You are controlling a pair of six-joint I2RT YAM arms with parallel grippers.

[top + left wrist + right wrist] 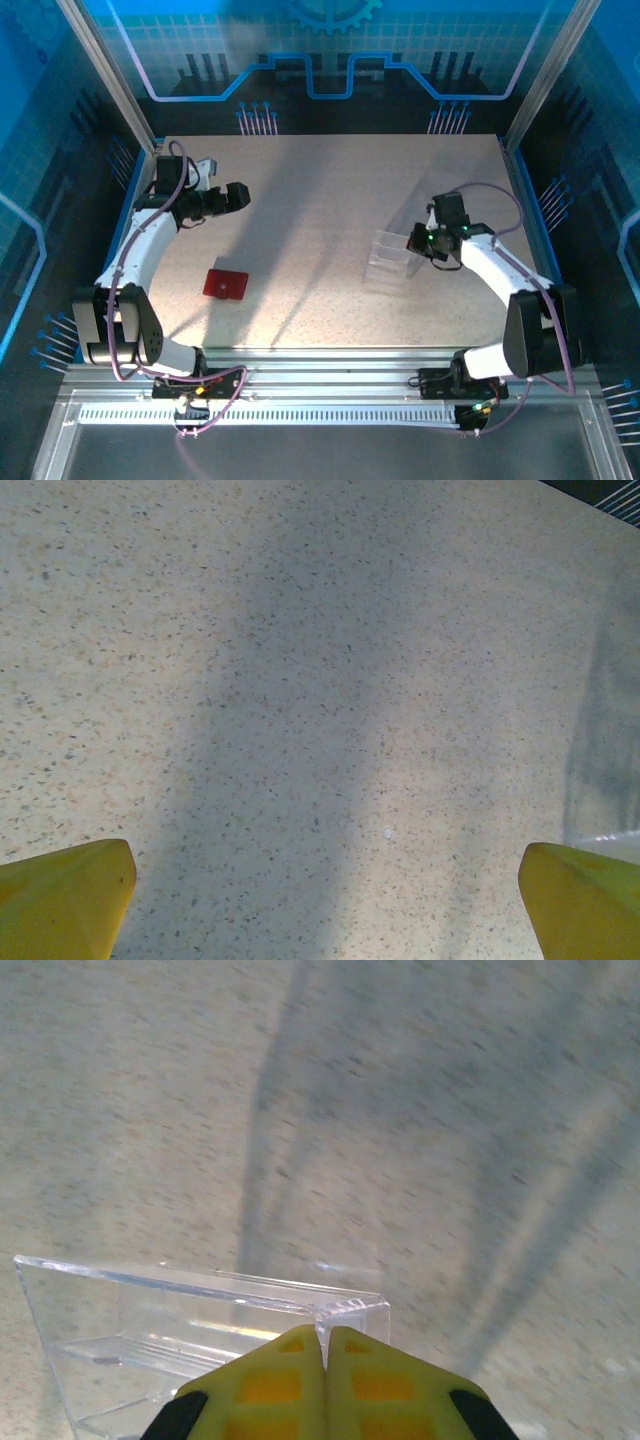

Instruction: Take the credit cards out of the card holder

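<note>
Card holder (226,283): flat on the surface (320,190), toward its front-left corner, untouched.
Left end effector (240,195): fingers spread wide, probably ready to grasp it.
Right end effector (326,1342): closed, empty, beside the clear stand (390,258).

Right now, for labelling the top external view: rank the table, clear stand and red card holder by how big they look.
1. table
2. clear stand
3. card holder, a little smaller than the stand, though the stand's clear edges are faint.
</note>
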